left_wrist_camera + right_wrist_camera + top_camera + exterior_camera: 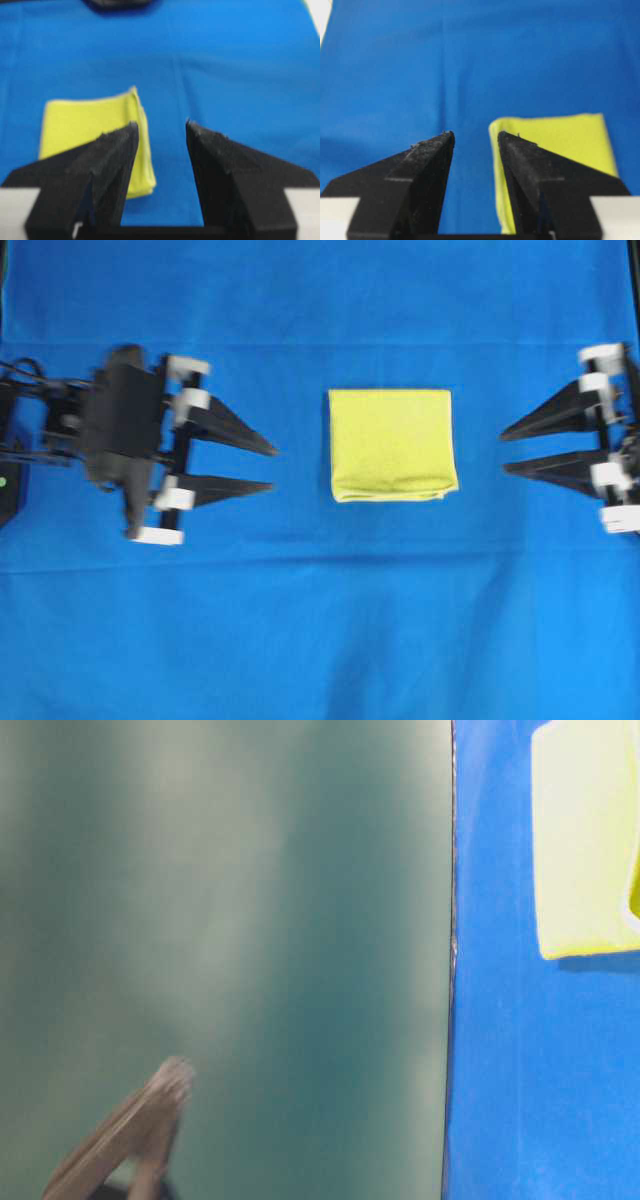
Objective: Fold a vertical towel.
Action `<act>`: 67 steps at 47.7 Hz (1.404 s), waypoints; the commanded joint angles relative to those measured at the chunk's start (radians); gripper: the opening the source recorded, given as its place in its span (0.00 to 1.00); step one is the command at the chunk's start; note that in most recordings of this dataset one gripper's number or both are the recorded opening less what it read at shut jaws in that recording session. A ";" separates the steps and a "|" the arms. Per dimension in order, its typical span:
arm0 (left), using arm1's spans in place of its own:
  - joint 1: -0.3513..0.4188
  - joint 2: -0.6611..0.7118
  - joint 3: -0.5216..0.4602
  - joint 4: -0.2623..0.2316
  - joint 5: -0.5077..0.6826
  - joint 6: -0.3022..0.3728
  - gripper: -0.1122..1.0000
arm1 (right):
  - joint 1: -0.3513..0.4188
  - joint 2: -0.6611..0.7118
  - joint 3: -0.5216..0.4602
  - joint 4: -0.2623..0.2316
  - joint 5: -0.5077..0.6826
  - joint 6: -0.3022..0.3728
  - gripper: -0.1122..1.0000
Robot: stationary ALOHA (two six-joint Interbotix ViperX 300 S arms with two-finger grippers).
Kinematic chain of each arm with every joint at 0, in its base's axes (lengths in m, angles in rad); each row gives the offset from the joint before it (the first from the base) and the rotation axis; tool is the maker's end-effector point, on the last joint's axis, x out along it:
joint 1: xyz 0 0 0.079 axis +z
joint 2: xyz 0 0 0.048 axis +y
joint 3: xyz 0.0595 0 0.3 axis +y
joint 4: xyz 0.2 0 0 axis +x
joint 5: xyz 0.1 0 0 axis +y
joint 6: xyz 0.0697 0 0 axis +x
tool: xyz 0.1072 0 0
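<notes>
On the left of the overhead view, the left arm's black two-fingered gripper hangs over the large blue cloth background, its pointed jaws parted with blue showing between them and nothing in their grasp. Its own wrist camera shows the same gap between the fingertips, with the cloth lying beyond them and apart from them.

At centre lies the task's object, a small yellow-green microfibre towel, resting flat on the blue cloth as a compact, nearly square pad. Layered edges along its near side suggest it already lies doubled over, so the fold appears done or close to it. From table level only one corner of the towel shows at the upper right, lifted slightly off the blue surface where the layers meet.

On the right, the right arm's matching black gripper points back toward the towel from well apart, jaws likewise spread and empty; its wrist view shows the towel's edge lying past the fingertips, untouched.

The risk from here, as a judgement only: the doubled layers look loose at the near edge and could spring open or slide out of square if either gripper brushed the pad while passing. A snagged fingertip in the microfibre pile could drag the whole towel across the smooth blue cloth and undo the fold.
</notes>
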 commanded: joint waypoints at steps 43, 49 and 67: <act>0.061 -0.900 0.571 0.000 0.080 -0.091 0.47 | -0.130 -0.439 0.250 -0.077 0.049 0.054 0.53; 0.063 -0.917 0.571 -0.002 0.107 -0.094 0.47 | -0.130 -0.437 0.250 -0.077 0.048 0.057 0.53; 0.064 -0.919 0.571 -0.002 0.115 -0.094 0.47 | -0.130 -0.436 0.252 -0.078 0.049 0.057 0.53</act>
